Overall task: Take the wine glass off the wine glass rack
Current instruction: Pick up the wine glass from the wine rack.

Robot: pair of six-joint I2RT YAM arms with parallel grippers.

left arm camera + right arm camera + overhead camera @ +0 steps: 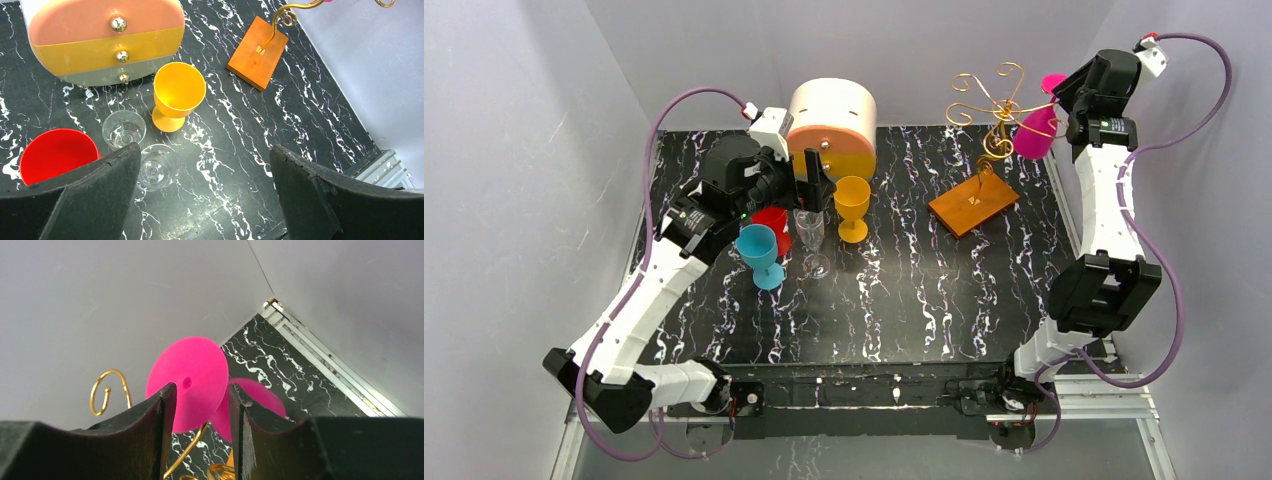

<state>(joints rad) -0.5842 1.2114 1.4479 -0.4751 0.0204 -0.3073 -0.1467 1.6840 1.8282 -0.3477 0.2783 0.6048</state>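
Observation:
The wine glass (1036, 135) is bright pink and hangs upside down from a curled arm of the gold wire wine glass rack (989, 100) at the back right. The rack's wooden base (257, 52) lies flat on the table. My right gripper (1066, 108) is raised next to the glass. In the right wrist view the pink foot (192, 365) faces me just beyond the fingertips, the bowl lies behind it, and the right gripper (202, 390) stands partly apart with gold wire (107, 390) to the left. My left gripper (205, 152) hangs wide open over the cups.
A round cream-and-orange drawer box (831, 125) stands at the back centre. In front of it stand a yellow goblet (852, 200), a clear glass (809, 230), a red cup (771, 220) and a blue goblet (757, 245). Grey walls close in the back and sides.

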